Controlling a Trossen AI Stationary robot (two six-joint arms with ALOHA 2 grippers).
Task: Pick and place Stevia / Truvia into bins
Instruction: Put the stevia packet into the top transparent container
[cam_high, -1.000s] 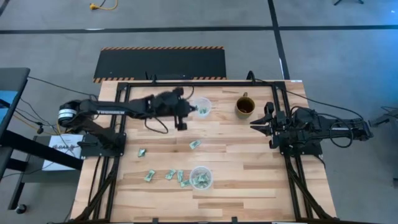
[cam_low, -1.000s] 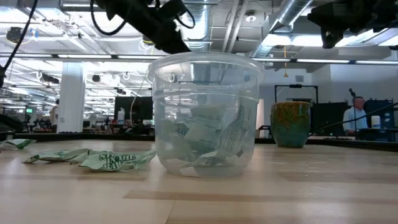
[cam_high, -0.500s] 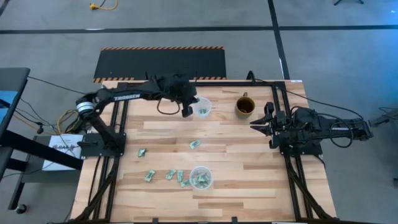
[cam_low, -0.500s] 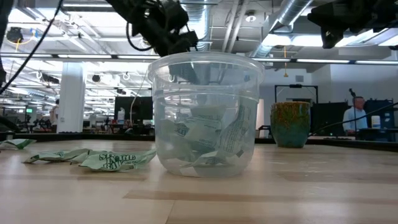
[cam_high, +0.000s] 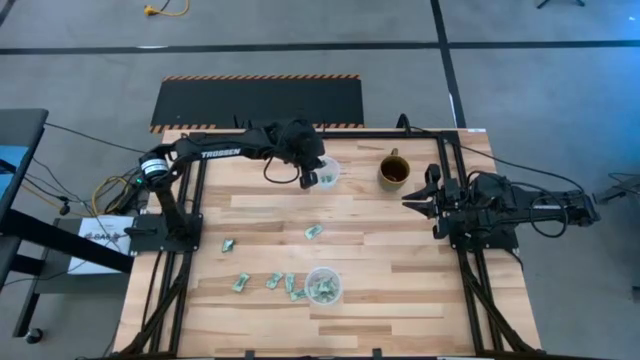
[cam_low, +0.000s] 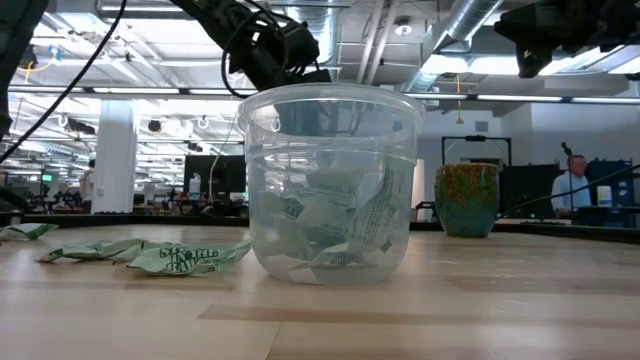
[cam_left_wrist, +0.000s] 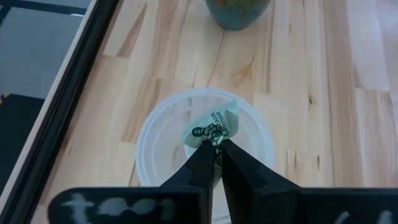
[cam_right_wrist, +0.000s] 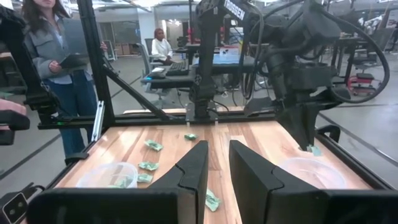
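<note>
Your left gripper (cam_high: 311, 178) points down with its fingers (cam_left_wrist: 205, 163) pinched together, and your right gripper (cam_high: 408, 199) waits high at the side, fingers (cam_right_wrist: 198, 168) apart.

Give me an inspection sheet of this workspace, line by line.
Surface: wooden table, light planks.
Job's things: far cup under the left gripper; near cup holds packets; loose packets beside it, one more mid-table.
Clutter: speckled green mug near the far edge.
Grippers: left gripper shut on a packet above the far cup; right gripper open, waiting at the table's right side.
Cables: black cable looping along the left arm.
Surroundings: people standing beyond the table.
</note>
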